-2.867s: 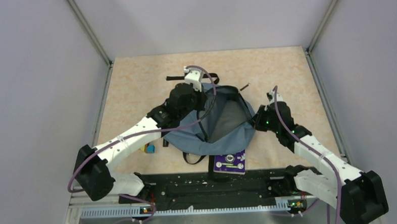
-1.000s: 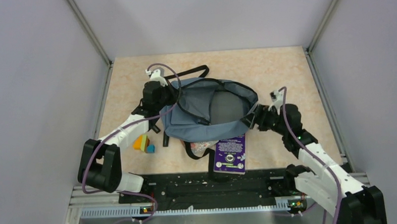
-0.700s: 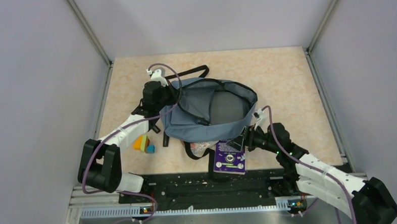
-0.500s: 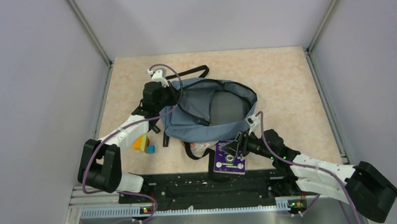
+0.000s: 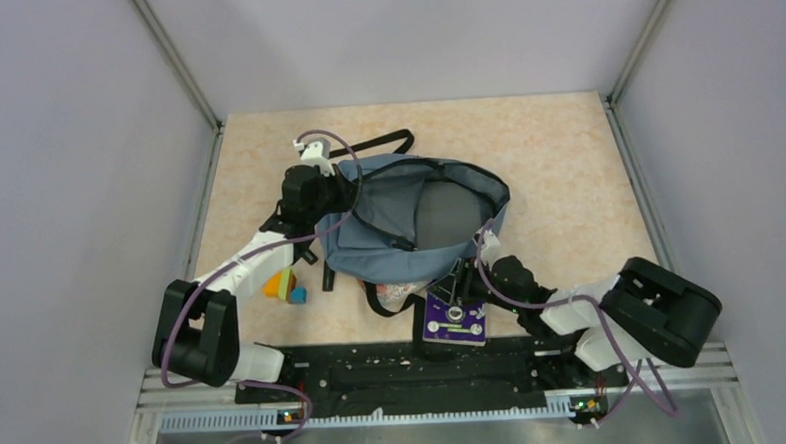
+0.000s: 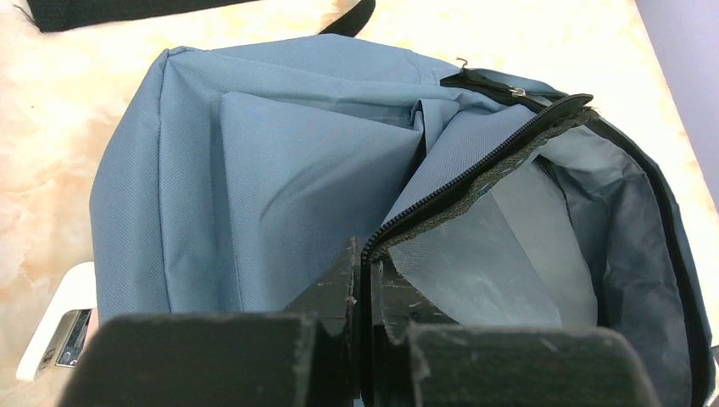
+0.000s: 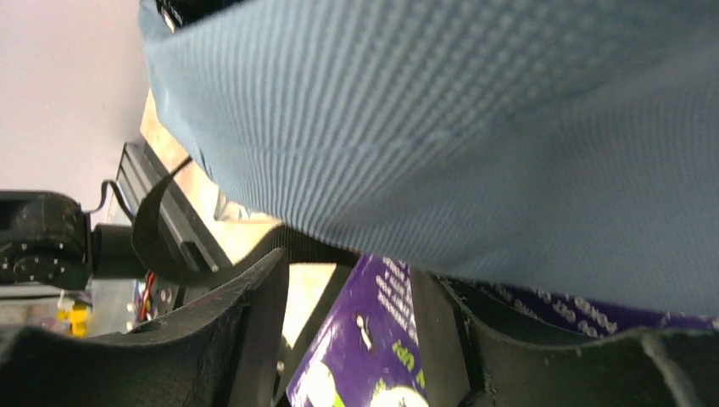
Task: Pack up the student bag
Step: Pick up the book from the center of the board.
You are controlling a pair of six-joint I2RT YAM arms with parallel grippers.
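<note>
Clamped together, the left gripper (image 6: pixel 365 284) pinches the zip rim of the student bag (image 5: pixel 390 244), which lies mid-table (image 5: pixel 566 154) with its mouth gaping. Fingers spread, the right gripper (image 7: pixel 348 326) sits low against the bag's near edge, above a purple book (image 5: pixel 454 319) partly tucked beneath.

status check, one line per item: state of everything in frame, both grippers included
Blue-grey fabric backpack: lying down, main zip open, mouth gaping.
Left gripper: shut on the backpack's open zip edge.
Right gripper: open, fingers apart at the book's far end, under the backpack's side.
Flat purple book: lying flat, far end tucked under the backpack.
Coloured toy blocks: outside the backpack, ungripped.
</note>
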